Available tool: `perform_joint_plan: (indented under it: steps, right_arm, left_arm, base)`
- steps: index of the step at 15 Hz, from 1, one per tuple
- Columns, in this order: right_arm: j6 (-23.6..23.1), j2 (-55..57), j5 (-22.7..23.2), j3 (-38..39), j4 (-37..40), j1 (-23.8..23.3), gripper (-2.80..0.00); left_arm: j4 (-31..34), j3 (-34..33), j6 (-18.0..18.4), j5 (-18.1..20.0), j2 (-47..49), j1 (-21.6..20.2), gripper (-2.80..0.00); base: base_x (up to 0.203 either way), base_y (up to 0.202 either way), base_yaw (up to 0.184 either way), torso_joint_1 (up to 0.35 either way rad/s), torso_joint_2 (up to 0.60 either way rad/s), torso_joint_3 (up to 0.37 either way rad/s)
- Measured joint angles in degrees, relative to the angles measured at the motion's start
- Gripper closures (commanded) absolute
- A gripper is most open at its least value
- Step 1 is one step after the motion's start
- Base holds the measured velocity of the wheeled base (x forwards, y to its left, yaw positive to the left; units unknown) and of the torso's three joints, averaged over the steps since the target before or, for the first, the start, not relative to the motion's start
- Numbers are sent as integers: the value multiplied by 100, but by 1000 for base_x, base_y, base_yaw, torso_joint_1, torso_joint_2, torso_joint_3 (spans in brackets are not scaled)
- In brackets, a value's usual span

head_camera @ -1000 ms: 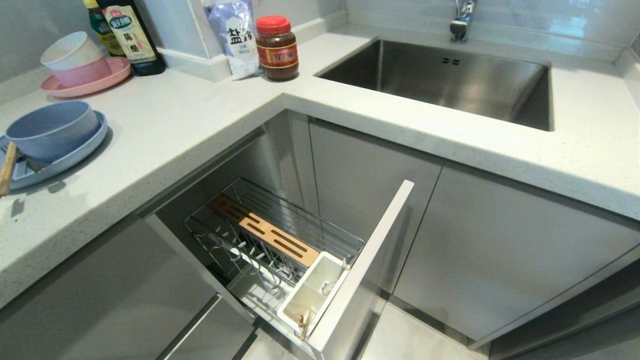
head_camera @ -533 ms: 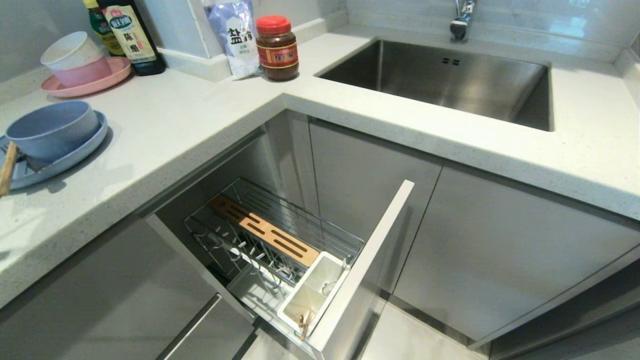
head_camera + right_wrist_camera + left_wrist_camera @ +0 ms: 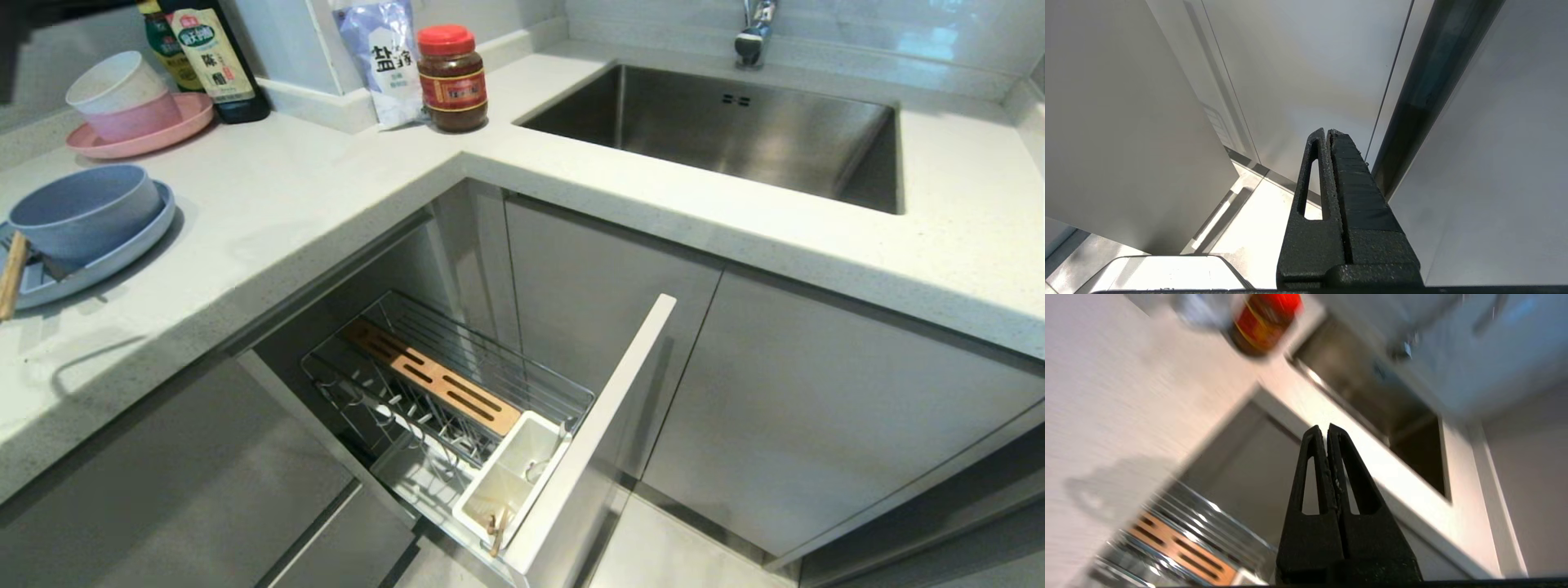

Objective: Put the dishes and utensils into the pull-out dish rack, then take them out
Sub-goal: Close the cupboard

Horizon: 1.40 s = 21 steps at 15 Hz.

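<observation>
Your left gripper (image 3: 1327,430) has its black fingers pressed flat together with nothing between them, and it seems to be raised, though the blur hides more. Your right gripper (image 3: 1327,132) is likewise closed and empty, hanging low.

Pale blue bowl (image 3: 84,211) on pale blue plate (image 3: 114,249); pink plate (image 3: 139,131) bearing pink and white bowls; red-lidded brown jar (image 3: 451,77); speckled off-white countertop (image 3: 269,212); chrome rack (image 3: 457,384) with tan slotted wooden strip (image 3: 433,377), white caddy (image 3: 510,478)
</observation>
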<state>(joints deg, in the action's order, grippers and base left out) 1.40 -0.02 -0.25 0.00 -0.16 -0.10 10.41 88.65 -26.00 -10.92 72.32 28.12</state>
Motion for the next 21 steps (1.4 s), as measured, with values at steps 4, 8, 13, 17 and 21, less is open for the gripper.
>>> perform_joint_plan:
  steps: [4, 8, 13, 17, 21]
  right_arm:
    - [0, 0, -2, 0, 0, 0, 0]
    - [0, 0, 1, 0, 0, 0, 0]
    - [0, 0, -1, 0, 0, 0, 0]
    - [0, 0, -2, 0, 0, 0, 0]
    - [0, 0, -2, 0, 0, 0, 0]
  left_arm:
    - [6, -236, -3, -368, 792, 1104, 0]
    - [15, -384, 15, -363, 1273, 1363, 0]
    - [18, -558, 98, -192, 1611, 1897, 0]
    - [14, -670, 93, -203, 1799, 2425, 0]
    - [13, -798, 93, -225, 2016, 2798, 0]
  base:
    - [0, 0, 0, 0, 0, 0]
    - [0, 0, 0, 0, 0, 0]
    - [0, 0, 0, 0, 0, 0]
    - [0, 0, 0, 0, 0, 0]
    - [0, 0, 0, 0, 0, 0]
